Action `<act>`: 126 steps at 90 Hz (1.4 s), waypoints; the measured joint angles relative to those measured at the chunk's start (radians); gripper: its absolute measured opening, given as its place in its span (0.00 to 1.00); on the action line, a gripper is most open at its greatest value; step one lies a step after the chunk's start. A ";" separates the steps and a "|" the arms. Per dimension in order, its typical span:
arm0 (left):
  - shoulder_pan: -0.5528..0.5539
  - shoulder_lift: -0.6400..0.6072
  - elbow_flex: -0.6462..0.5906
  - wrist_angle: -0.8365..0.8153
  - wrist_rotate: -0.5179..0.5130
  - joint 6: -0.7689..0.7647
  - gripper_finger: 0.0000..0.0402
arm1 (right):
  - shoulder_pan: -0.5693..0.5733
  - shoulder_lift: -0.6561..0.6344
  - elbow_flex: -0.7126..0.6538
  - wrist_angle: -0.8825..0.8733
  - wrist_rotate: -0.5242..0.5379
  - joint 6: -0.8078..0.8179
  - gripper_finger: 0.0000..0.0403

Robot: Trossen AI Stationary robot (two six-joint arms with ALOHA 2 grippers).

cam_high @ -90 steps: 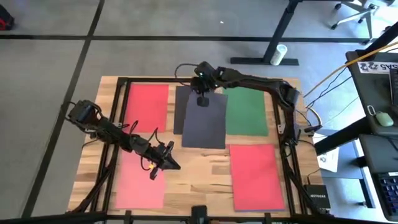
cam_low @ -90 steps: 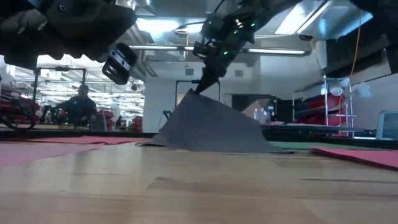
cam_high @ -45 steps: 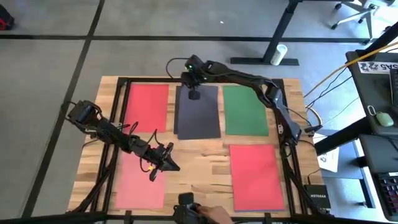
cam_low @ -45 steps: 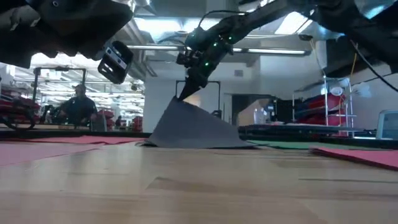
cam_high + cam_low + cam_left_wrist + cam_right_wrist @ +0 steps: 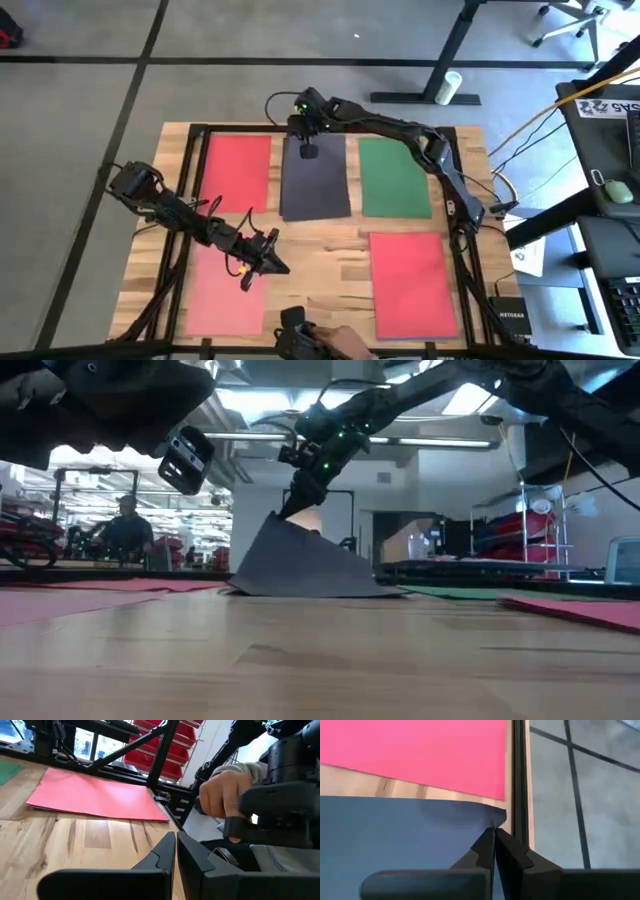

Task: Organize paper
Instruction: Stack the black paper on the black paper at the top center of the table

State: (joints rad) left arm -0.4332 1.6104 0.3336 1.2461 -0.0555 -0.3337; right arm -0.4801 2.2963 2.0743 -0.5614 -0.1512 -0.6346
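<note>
Wooden table is carrying coloured paper sheets, with a black frame around its edges. Right gripper is pinching the far edge of the black sheet, lifting that edge off the table while the near edge is resting flat. Black sheet is lying between a red sheet and a green sheet. Left gripper, jaws pressed together and holding nothing, is hovering near the pink sheet. Another red sheet is lying nearer than the green one.
</note>
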 joint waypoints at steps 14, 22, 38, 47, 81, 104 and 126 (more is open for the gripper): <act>0.000 0.000 0.000 0.000 0.000 0.002 0.00 | 0.000 0.000 0.000 0.021 0.000 -0.013 0.00; -0.001 0.000 0.000 0.000 0.000 0.002 0.00 | 0.000 0.000 0.000 0.022 0.000 -0.032 0.00; -0.001 0.000 0.000 -0.001 0.000 0.001 0.00 | 0.001 0.000 0.000 0.039 0.002 -0.026 0.00; -0.001 0.000 0.000 -0.001 0.000 0.001 0.00 | 0.002 0.000 0.000 0.058 0.002 -0.026 0.01; -0.001 0.000 0.000 -0.008 0.000 0.001 0.00 | 0.003 0.000 0.000 0.101 0.060 0.000 0.29; -0.002 0.000 0.000 -0.007 0.000 0.001 0.00 | 0.011 -0.017 0.000 0.022 0.141 -0.059 0.32; -0.021 0.000 0.000 0.001 -0.013 0.019 0.00 | 0.078 -0.122 0.000 -0.275 0.238 -0.147 0.03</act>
State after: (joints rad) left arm -0.4538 1.6104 0.3336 1.2472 -0.0681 -0.3145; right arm -0.4025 2.1742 2.0743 -0.8369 0.0870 -0.7813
